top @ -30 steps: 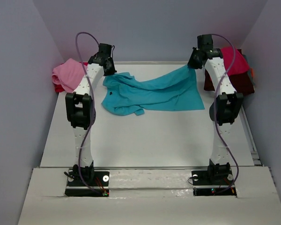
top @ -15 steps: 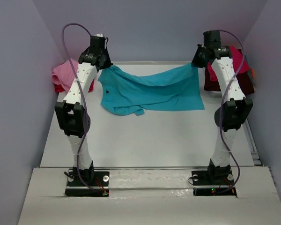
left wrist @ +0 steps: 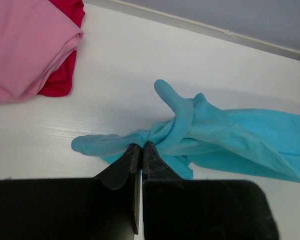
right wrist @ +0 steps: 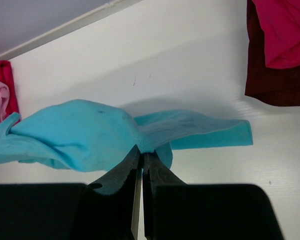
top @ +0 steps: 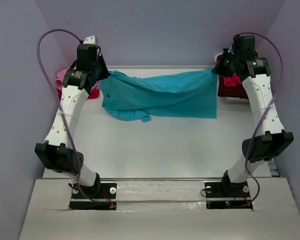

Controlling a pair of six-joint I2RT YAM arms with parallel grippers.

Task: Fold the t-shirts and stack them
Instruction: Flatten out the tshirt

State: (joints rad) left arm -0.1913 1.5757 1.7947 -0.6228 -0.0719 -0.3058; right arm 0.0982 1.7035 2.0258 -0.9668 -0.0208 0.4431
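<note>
Turquoise t-shirt [top: 160, 95] between left tool [left wrist: 141, 146], right tool [right wrist: 141, 149].

turquoise shirt [top: 160, 95]: turquoise, with a small black mark near its left end.
pink shirt [left wrist: 25, 45]: plain pale pink, left of the turquoise shirt.
red shirt [left wrist: 60, 82]: plain red, under the pink shirt.
crimson shirt [right wrist: 285, 30]: plain crimson, right of the turquoise shirt.
maroon shirt [right wrist: 277, 87]: plain dark maroon, under the crimson shirt.
table [top: 160, 145]: white.
left gripper [left wrist: 141, 147]: black.
right gripper [right wrist: 141, 150]: black.
arms [top: 68, 107]: white links, black joints.
cables [top: 57, 31]: pale purple.
walls [top: 165, 30]: pale grey-lilac.
</note>
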